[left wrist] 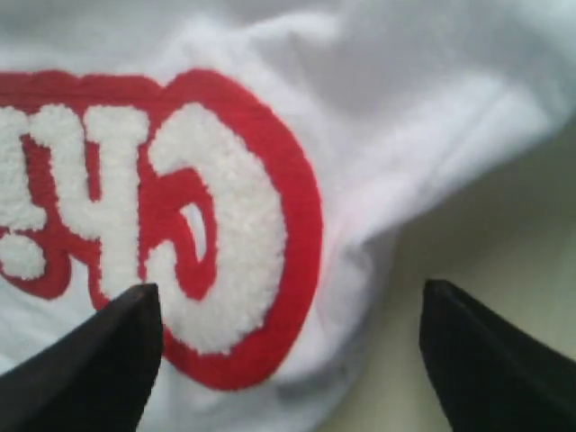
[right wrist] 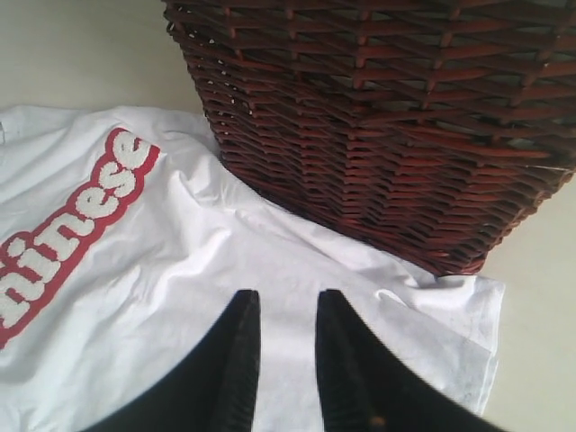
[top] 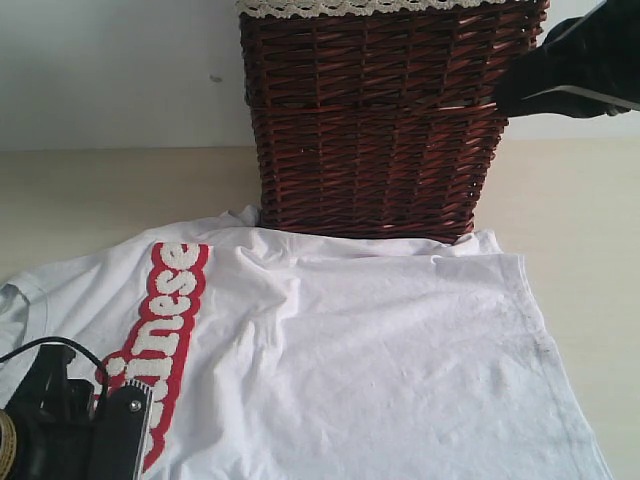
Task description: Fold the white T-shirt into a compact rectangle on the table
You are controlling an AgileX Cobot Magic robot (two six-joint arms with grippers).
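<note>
The white T-shirt (top: 380, 350) lies spread on the table (top: 585, 200), its red-edged lettering (top: 165, 320) running along the left side. In the left wrist view the shirt (left wrist: 396, 108) shows up close with fuzzy white letters (left wrist: 225, 225) on red. My left gripper (left wrist: 290, 290) is open wide just above the shirt's edge, with one finger (left wrist: 108, 360) over the lettering and the other over bare table (left wrist: 504, 225). My right gripper (right wrist: 286, 299) hovers above plain white cloth (right wrist: 270, 243), open by a narrow gap with nothing in it.
A dark wicker basket (top: 375, 120) with cream lace trim stands at the back, its base touching the shirt's far edge. It also fills much of the right wrist view (right wrist: 378, 117). The left arm (top: 60, 425) is at the lower left and the right arm (top: 580, 60) is high beside the basket.
</note>
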